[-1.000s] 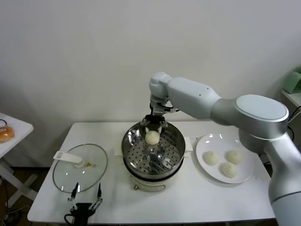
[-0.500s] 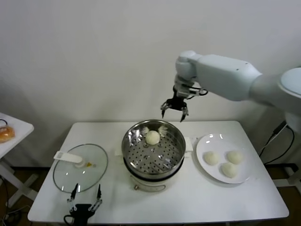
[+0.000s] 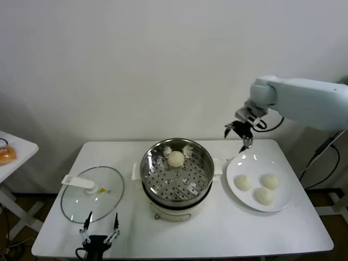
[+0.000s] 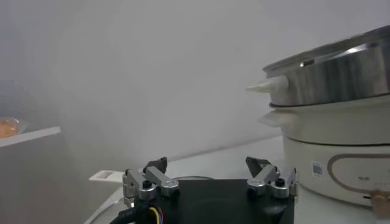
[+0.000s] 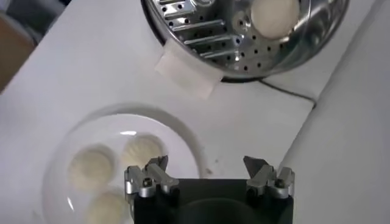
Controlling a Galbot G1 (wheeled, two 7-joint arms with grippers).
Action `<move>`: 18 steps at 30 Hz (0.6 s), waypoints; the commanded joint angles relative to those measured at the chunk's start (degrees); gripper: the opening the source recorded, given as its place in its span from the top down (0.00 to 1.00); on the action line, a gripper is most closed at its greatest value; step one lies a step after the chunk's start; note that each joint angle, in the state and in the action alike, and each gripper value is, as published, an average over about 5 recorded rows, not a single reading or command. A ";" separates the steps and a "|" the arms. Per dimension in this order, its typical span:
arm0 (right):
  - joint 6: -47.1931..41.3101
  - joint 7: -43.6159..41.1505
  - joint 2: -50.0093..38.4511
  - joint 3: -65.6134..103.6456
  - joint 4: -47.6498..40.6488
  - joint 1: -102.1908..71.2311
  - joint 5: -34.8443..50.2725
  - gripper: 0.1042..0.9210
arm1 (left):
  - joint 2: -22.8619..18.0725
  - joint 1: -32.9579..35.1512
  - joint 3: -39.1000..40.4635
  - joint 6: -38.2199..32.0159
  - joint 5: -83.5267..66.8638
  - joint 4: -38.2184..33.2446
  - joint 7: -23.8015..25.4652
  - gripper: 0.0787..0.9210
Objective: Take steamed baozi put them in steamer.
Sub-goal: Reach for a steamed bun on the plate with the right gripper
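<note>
One baozi [image 3: 175, 159] lies on the perforated tray at the back of the steel steamer [image 3: 154, 169], which stands mid-table on its cream base. Three more baozi [image 3: 243, 182] lie on a white plate [image 3: 238, 196] to the right. My right gripper [image 3: 239, 133] is open and empty, in the air above the plate's far edge. The right wrist view shows the plate's baozi [image 5: 90, 168], the steamer [image 5: 201, 45] and the baozi inside it [image 5: 275, 16]. My left gripper [image 3: 99, 229] is open and empty, low at the table's front left.
A round glass lid with a white handle [image 3: 91, 193] lies flat on the table left of the steamer. A small side table holding an orange object [image 3: 6, 155] stands at the far left. A white wall runs behind the table.
My right gripper has let go of a baozi in the steamer, lifted out, and swung right to above the plate. The left arm has not moved.
</note>
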 commanded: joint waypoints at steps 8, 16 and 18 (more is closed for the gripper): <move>-16.13 1.40 -4.30 1.10 0.08 -11.11 1.36 0.12 | 0.13 0.10 -0.69 0.08 -0.04 0.31 0.01 0.12; -14.06 0.20 -2.62 7.36 -6.31 -18.39 -4.25 0.12 | -0.04 0.12 -0.80 0.12 0.05 0.78 0.02 0.12; -13.64 0.18 -2.19 8.60 -7.63 -19.64 -5.36 0.12 | -0.05 0.08 -0.88 0.13 0.08 0.93 0.02 0.12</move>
